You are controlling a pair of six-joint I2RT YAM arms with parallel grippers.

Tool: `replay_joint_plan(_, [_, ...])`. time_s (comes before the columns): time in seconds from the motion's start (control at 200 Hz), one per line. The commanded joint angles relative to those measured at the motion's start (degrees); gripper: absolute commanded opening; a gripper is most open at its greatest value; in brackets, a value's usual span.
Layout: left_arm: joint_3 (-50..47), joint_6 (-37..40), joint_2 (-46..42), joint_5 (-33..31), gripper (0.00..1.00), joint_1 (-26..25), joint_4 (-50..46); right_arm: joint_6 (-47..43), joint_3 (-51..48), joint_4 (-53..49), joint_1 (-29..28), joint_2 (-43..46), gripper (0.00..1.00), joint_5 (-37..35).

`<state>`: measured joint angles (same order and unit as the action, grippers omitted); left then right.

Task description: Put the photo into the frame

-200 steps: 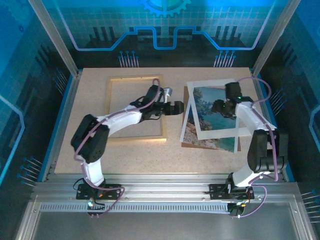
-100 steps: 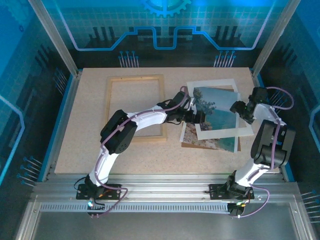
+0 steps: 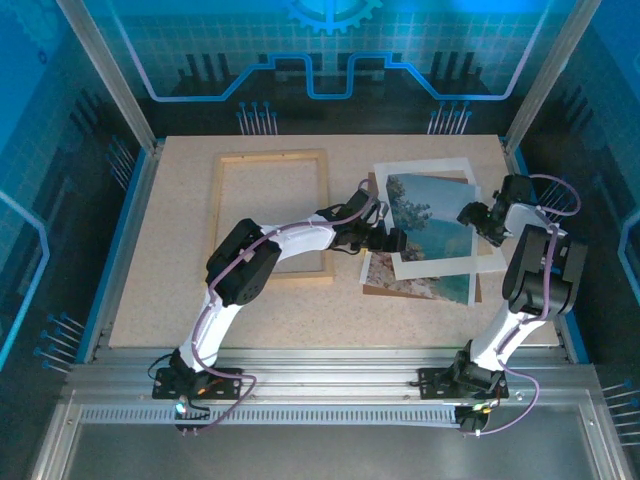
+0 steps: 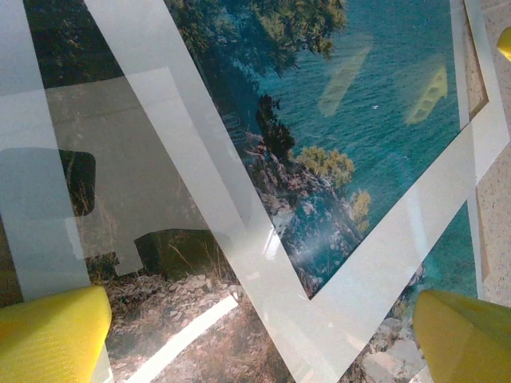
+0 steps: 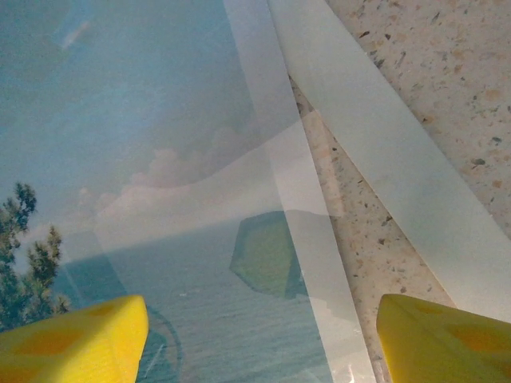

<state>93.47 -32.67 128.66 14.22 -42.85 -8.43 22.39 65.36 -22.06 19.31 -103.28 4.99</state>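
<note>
Photo point(image 3: 430, 225): lies flat at 3 o'clock on the table point(image 3: 180, 280), turned a little off square; the white mat point(image 3: 440, 168) sits skewed over it, the brown backing board point(image 3: 400, 293) peeks out beneath at 6 o'clock; not yet in the frame.

Handling, by my reckoning: a thin, light print; bends easily, creases if pinched hard; its surface shows strong glare in the left wrist view, so it is likely slick and marks easily; a clear sheet may lie over it, cannot tell for certain. Flat on the stack, it offers no lip; best taken by an edge or corner that overhangs the board, after the mat is slid clear; pads on the border, not the picture area.

Left gripper point(image 4: 255, 343): pads spread wide, holding nothing; poised over the rocky lower part at the photo's 9 o'clock edge.

Right gripper point(image 5: 259, 343): pads well apart, nothing between them; over the sky and sea at the photo's 3 o'clock edge, near the mat strip and bare tabletop.

Frame point(image 3: 218, 220): light wood, flat at 9 o'clock on the table, well apart from the photo; the left arm reaches across its 4 o'clock corner.
</note>
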Motion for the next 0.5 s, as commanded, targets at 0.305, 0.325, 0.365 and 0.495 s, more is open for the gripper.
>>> replay_joint_plan(0.305, [-1.3,-0.7,4.0,0.0,0.99,0.2,-1.3,0.2,-2.5,3.0,0.8,-3.4,0.77,3.2])
replay_joint_plan(0.325, [-1.2,-0.9,4.2,0.1,0.99,0.2,-1.4,0.4,-2.6,3.2,0.8,-3.5,0.77,3.7])
replay_joint_plan(0.365, [-0.8,-1.1,4.8,0.2,0.99,0.2,-1.6,0.6,-2.9,3.7,0.9,-3.5,0.77,4.5])
replay_joint_plan(0.495, [-0.4,-1.3,5.8,0.0,0.99,0.2,-2.0,1.5,-3.9,5.1,0.8,-3.1,0.77,7.1])
